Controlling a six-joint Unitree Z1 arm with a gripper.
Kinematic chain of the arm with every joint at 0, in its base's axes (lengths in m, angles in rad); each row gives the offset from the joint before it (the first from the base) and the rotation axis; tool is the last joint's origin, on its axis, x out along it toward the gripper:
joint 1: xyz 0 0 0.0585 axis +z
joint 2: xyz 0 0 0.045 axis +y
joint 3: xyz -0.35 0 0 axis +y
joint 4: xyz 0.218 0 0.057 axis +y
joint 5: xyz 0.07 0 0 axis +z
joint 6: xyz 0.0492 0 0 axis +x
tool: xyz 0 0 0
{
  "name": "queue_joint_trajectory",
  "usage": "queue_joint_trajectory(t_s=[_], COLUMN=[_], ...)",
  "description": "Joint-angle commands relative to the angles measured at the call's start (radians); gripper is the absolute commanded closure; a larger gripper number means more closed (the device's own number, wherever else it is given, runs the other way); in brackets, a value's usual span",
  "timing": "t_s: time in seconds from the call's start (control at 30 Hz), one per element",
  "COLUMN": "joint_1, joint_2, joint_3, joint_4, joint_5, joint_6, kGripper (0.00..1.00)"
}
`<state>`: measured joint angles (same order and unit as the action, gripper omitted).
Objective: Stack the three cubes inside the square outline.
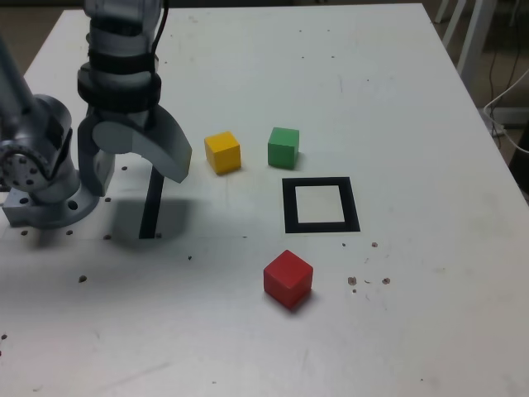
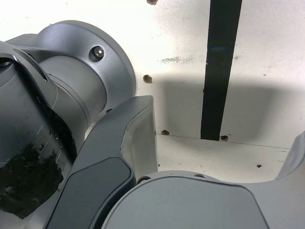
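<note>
Three cubes lie apart on the white table. In the exterior view the yellow cube (image 1: 222, 152) and the green cube (image 1: 283, 147) sit side by side just behind the square outline (image 1: 289, 205), whose white centre is bare. The red cube (image 1: 288, 279) rests in front of the outline. My gripper (image 1: 136, 175) hangs open and holds nothing at the exterior view's left, to the left of the yellow cube, pointing down over a black strip. The wrist view shows the gripper (image 2: 219, 152) with its jaws spread wide above bare table; no cube or outline appears there.
A straight black strip (image 1: 151, 207) (image 2: 219, 71) lies on the table under the gripper. The arm's grey base (image 1: 41, 186) (image 2: 62, 90) stands close beside it at the exterior view's left. Small dark holes and specks dot the table (image 1: 413, 289).
</note>
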<state>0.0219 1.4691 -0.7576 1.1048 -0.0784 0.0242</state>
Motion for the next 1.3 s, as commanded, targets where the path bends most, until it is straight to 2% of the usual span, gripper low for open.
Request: queue_joint_trajectory(t_s=[0.0, 0.3, 0.63, 0.97, 1.1, 1.27], joint_1=[0.002, -0.037, -0.253, -0.409, -0.447, -0.487], joint_2=[0.007, 0.044, 0.092, 0.182, 0.199, 0.22], joint_3=[-0.004, -0.08, -0.224, -0.341, -0.364, -0.388], joint_4=[0.004, 0.045, 0.115, 0.125, 0.121, 0.118], joint_5=[0.002, -0.002, -0.01, -0.01, -0.002, 0.026], joint_6=[0.002, -0.012, -0.143, -0.179, -0.178, -0.167], kGripper=[0.0, 0.0, 0.0, 0.0, 0.0, 0.0])
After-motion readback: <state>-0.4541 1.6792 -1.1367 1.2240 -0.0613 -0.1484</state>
